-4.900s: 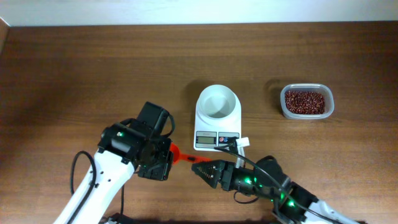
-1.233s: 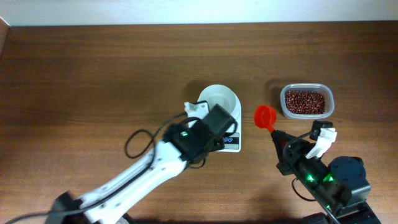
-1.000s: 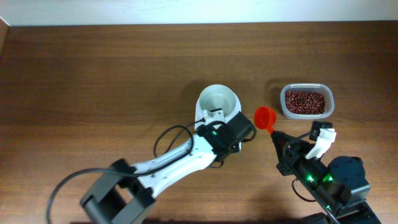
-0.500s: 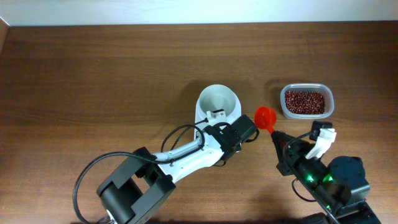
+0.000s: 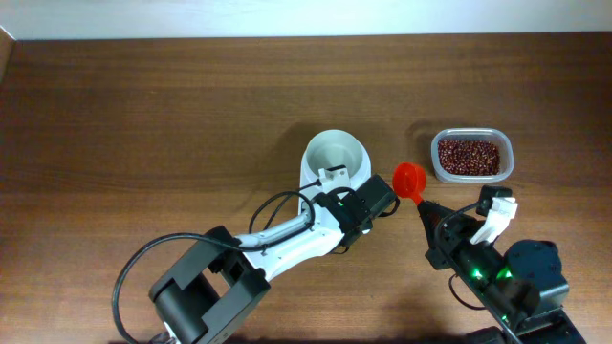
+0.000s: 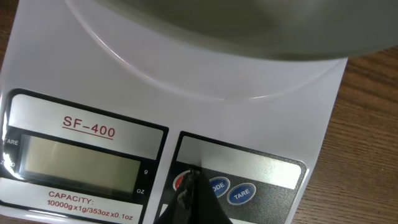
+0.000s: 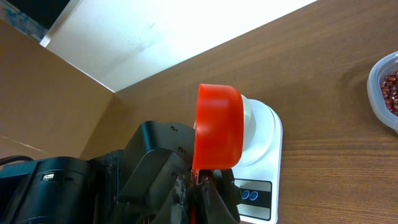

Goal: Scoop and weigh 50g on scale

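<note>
At the front panel of the scale (image 5: 335,158), the left gripper (image 6: 191,196) is seen with its two fingers pressed together into one point, nothing between them. In the left wrist view that point is set on the edge of the red button (image 6: 181,182), just left of the two blue buttons (image 6: 217,186). Whether the button is actually depressed cannot be told. The display (image 6: 78,165), to the left of the buttons, is blank: no digits are shown. The bowl (image 5: 337,143) at the back of the scale is empty.

Just right of the scale, the orange-red scoop (image 5: 409,179) is held above the table by its handle in the clamped right gripper (image 5: 427,215). Its cup is tilted on its side and appears empty. Further right of the scale, well apart from it, the beans (image 5: 469,156) lie as a loose heap in the clear tub (image 5: 471,133); none have been moved to the bowl.

Step in hand, as judged: the scale is being switched on or zeroed before any scooping. No weighing has been started.

Next move, as judged: a live zero reading is to be confirmed on the display, then the left gripper is to be lifted clear of the scale so that no load is left on it. After that the scoop is to be carried right to the tub and dipped into the beans.
</note>
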Robot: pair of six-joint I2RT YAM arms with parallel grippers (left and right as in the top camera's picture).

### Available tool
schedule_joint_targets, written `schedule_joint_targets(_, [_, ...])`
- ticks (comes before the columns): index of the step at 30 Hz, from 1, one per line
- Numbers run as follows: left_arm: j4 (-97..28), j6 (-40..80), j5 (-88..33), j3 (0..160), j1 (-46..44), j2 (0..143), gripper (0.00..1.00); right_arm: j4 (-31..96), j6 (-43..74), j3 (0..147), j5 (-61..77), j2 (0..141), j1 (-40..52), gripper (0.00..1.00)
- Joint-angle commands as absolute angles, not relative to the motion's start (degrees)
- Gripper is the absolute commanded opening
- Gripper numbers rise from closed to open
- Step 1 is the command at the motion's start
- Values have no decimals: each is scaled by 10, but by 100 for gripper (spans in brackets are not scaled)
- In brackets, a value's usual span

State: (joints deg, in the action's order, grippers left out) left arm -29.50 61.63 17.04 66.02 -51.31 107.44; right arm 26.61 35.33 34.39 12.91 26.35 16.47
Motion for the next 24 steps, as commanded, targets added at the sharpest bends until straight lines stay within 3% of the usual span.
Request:
schedule_joint_targets(1, [-298, 623, 185, 664, -513, 1089, 0, 264, 347, 355, 130, 261, 160, 4])
schedule_joint_targets(19, [-294, 638, 192, 664, -511, 1117, 0, 264, 347, 355, 131, 261, 160, 4])
schedule_joint_targets(24, [-359, 637, 137, 665, -511, 1055, 0, 274, 347, 355, 133, 261, 160, 4])
